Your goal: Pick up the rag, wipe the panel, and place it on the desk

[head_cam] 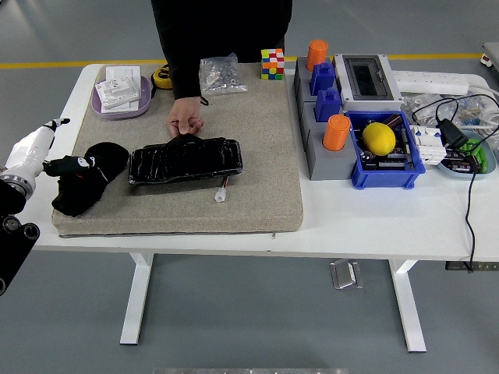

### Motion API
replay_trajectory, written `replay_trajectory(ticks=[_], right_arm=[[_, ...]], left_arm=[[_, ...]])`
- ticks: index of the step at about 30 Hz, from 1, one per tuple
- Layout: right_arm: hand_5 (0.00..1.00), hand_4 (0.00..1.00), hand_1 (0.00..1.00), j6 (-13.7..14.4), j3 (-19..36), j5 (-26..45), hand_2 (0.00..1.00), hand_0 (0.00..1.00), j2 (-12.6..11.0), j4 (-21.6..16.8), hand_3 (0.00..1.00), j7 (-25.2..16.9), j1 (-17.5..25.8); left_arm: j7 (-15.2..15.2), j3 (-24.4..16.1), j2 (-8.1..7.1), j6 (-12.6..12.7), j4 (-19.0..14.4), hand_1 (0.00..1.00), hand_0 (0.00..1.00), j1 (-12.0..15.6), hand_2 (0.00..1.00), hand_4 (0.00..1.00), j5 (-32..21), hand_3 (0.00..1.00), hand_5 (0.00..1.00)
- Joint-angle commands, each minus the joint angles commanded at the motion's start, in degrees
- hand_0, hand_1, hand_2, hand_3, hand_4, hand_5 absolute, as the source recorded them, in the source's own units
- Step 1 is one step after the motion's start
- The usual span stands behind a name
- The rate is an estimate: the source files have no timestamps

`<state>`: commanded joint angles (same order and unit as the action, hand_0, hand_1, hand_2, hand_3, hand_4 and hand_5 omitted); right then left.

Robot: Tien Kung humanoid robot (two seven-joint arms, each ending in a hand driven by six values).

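Black crumpled cloth rag [84,181] lay at mat's left end, robot's left hand [69,165] closed on it. Glossy black rectangular panel [185,160] just right; person's hand [185,123] pinned far edge, prob. steadying for wipe.

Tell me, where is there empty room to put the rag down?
The beige felt mat is bare between the glossy black panel and the grey and blue bins. The white table's front strip is bare too. The right end, with cables, is crowded.
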<state>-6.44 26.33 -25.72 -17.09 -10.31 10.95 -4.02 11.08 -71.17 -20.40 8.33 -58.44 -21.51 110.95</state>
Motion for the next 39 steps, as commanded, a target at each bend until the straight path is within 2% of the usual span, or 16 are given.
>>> replay_trajectory(ticks=[14,15,20,21,26,27,32,33,38,39], right_arm=[[0.567,0.904,0.719,0.0,-0.7,0.5,0.719,0.762,-0.2,0.0,0.594,0.0,-0.2],[0.567,0.903,0.719,0.0,-0.7,0.5,0.719,0.761,-0.2,0.0,0.594,0.0,-0.2],[0.567,0.903,0.719,0.0,-1.1,0.7,0.719,0.761,-0.2,0.0,0.594,-0.1,-0.4],[0.566,0.902,0.719,0.0,-1.1,0.7,0.719,0.762,-0.2,0.0,0.593,0.0,-0.5],[0.566,0.902,0.719,0.0,-1.0,0.5,0.719,0.762,-0.2,0.0,0.593,0.1,-0.6],[0.566,0.902,0.718,0.0,-0.8,0.4,0.719,0.761,-0.3,0.0,0.593,0.1,-0.6],[0.566,0.902,0.718,0.0,0.1,-0.2,0.719,0.761,-0.3,0.0,0.593,0.2,-0.7],[0.565,0.902,0.718,0.0,0.1,-0.2,0.719,0.760,-0.3,0.0,0.593,0.2,-0.7],[0.565,0.902,0.718,0.1,1.4,-1.0,0.719,0.760,-0.2,0.0,0.593,0.3,-0.7],[0.565,0.902,0.718,0.1,1.5,-1.0,0.718,0.761,-0.2,0.0,0.592,0.3,-0.7]], left_arm=[[-0.4,4.4,1.35,2.4,6.2,0.908,0.846,-1.7,0.954,0.998,-1.3,0.954,0.430],[-0.4,4.7,1.39,2.4,6.4,0.860,0.788,-1.8,0.920,0.998,-1.5,0.941,0.414],[-0.5,6.2,2.01,3.5,8.5,0.860,0.788,-2.9,0.920,0.998,-1.9,0.941,0.414],[-0.5,6.5,2.14,3.7,9.0,0.799,0.722,-3.1,0.896,0.996,-2.0,0.930,0.394],[-0.5,7.1,2.65,4.6,10.4,0.799,0.722,-3.6,0.896,0.996,-2.4,0.930,0.394],[-0.6,7.2,2.70,5.0,10.7,0.711,0.646,-3.7,0.866,0.951,-2.7,0.904,0.350],[-0.6,7.6,2.82,6.1,11.3,0.711,0.646,-3.9,0.866,0.951,-3.4,0.904,0.350],[-0.7,7.7,2.83,6.4,11.3,0.584,0.539,-3.9,0.810,0.858,-3.6,0.859,0.253],[-0.6,8.0,2.87,7.5,11.7,0.584,0.539,-4.0,0.810,0.858,-4.0,0.859,0.253],[-0.7,8.1,2.87,7.7,11.8,0.383,0.466,-4.0,0.766,0.780,-3.9,0.762,0.180]])
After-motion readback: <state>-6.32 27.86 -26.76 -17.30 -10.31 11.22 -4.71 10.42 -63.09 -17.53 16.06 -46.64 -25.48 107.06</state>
